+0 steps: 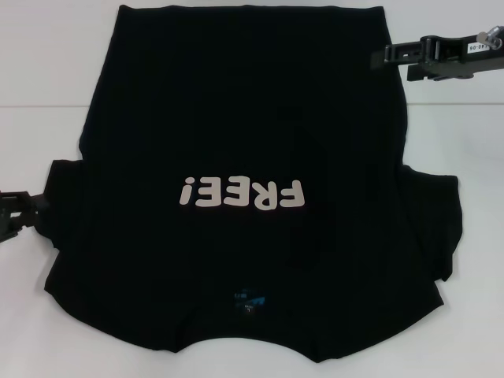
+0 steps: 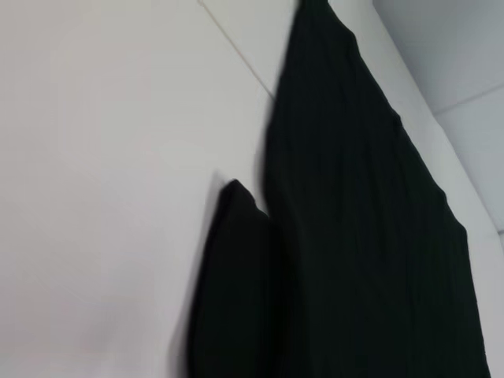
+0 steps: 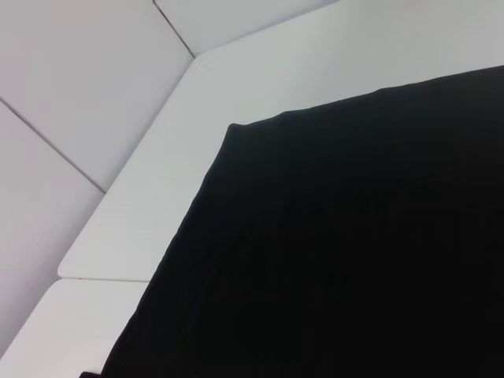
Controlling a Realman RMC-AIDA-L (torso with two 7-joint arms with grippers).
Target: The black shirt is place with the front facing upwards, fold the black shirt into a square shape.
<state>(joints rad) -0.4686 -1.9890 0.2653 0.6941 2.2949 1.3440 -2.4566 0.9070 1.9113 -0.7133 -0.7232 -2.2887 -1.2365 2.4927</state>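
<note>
Head view: we see the shirt [image 1: 244, 157] flat on the table [image 1: 47, 79], sleeve just below our left gripper [image 1: 17, 214], hem corner beside our right gripper [image 1: 402, 53]; neither's opening is discernible.

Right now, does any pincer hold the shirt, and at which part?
Cannot be told for the left pincer, which is at the black shirt's sleeve edge; the right pincer is near its far corner, not holding it.

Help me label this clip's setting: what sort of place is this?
Probably a robot test bench, not a home: a bare white table, one black shirt laid flat, the left gripper and right gripper at its sides.
</note>
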